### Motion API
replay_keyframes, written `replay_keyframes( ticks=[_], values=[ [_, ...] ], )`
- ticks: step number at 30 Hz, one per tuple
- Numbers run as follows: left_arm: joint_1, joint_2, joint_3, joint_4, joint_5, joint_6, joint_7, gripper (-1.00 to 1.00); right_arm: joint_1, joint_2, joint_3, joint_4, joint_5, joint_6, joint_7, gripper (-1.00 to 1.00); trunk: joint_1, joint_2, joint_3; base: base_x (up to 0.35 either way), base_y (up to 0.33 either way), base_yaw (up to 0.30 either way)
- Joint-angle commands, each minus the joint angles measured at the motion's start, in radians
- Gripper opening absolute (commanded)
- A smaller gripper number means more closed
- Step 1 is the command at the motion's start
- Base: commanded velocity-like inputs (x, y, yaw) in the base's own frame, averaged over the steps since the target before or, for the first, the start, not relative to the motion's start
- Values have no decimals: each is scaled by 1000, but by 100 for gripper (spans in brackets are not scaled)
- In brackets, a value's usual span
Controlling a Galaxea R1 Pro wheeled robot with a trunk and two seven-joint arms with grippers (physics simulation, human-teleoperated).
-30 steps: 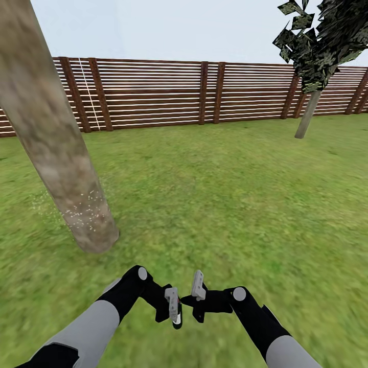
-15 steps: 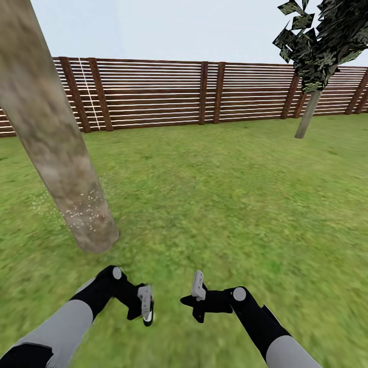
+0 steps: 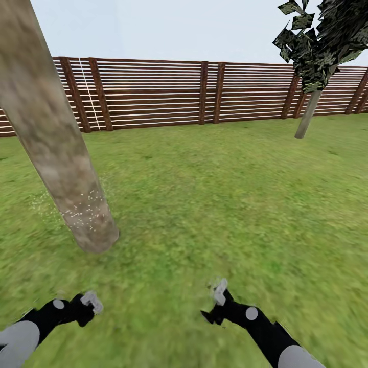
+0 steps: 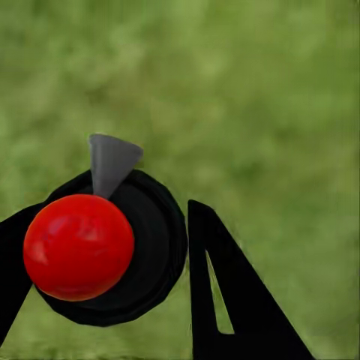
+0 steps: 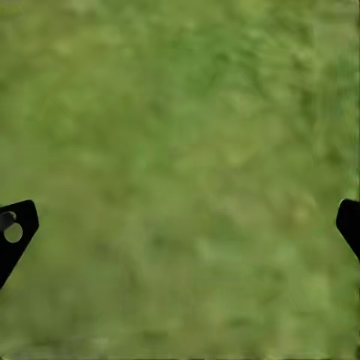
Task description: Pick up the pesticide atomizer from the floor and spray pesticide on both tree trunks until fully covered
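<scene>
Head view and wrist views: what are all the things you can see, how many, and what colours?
near tree trunk: 1, mottled grey-brown, at the head view's left, on the grass
pesticide: many tiny specks, white, on the lower part of the near trunk
far tree: 1, dark green leaves, thin grey trunk, far right by the fence
fence: 1, brown slats, across the back
grass: 1 lawn, green, everywhere below
sky: pale blue, above the fence
pesticide atomizer: 1, black with a red ball and grey cone, between the left claw's fingers
left claw: 1, black, shut on the atomizer, low left
right claw: 1, black, open, over grass
arms: 2, black and grey, at the bottom
</scene>
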Motion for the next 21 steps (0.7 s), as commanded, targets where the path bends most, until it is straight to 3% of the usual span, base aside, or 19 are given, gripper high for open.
replay_keyframes(
  ticks=[1,3,4,5,6,8,9,10,11,17,21],
  values=[
    [4,-2,77,58,38,-11,101,-100,0,-1,2,77,6,-16,-145,100,0,0,-1,0,0,0],
    [44,-14,157,114,161,-58,253,-100,2,6,2,232,-1,-92,-395,100,0,0,-1,0,0,0],
    [88,-21,178,126,270,-129,345,-100,3,12,2,315,-35,-166,-536,100,0,0,-1,0,0,0],
    [122,-25,185,130,347,-180,403,-100,3,18,1,356,-85,-199,-621,100,0,0,-1,0,0,0],
    [142,-26,188,131,393,-210,435,-100,4,21,1,373,-127,-212,-667,100,0,0,-1,0,0,0],
    [200,-26,192,133,515,-282,505,-100,15,25,1,396,-282,-238,-763,100,0,0,-1,0,0,0],
    [225,-26,192,133,550,-302,522,-100,19,24,1,401,-347,-258,-782,100,0,0,-1,0,0,0],
    [249,-27,191,133,577,-320,534,-100,29,21,3,406,-417,-302,-793,100,0,0,-1,0,0,0],
    [271,-25,192,134,588,-326,538,-100,46,22,6,410,-443,-331,-795,100,0,0,-1,0,0,0],
    [300,-27,192,135,652,-329,541,-100,56,27,7,410,-451,-341,-797,100,0,0,-1,0,0,0],
    [301,-29,191,137,661,-330,540,-100,57,27,7,413,-450,-340,-797,100,0,0,-1,0,0,0]
  ],
)
